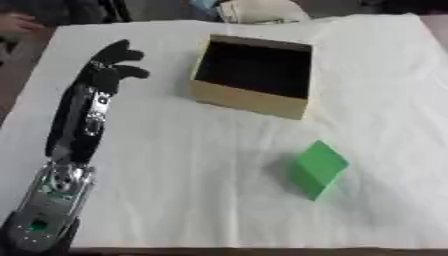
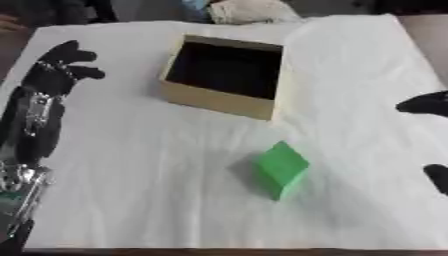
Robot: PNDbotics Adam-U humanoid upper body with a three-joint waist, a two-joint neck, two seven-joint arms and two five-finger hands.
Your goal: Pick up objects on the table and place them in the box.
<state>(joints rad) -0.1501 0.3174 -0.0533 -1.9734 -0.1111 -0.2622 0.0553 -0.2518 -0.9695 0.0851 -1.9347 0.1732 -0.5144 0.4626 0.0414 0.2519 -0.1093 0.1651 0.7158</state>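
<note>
A green block (image 1: 318, 169) lies on the white tablecloth, near the front right. Behind it stands an open cardboard box (image 1: 252, 98) with a dark, empty-looking inside. My left hand (image 1: 110, 64) hovers left of the box, its fingers relaxed and spread, holding nothing. The left arm runs from the lower left corner up to it. Only dark parts of my right hand (image 2: 427, 105) show at the right edge of the right eye view, right of the block and apart from it.
The white cloth (image 1: 175, 165) covers most of the table; its front edge runs along the bottom of the view. Pale bundled items (image 1: 258, 11) lie beyond the table's far edge. A person's hand (image 1: 17, 22) shows at the far left corner.
</note>
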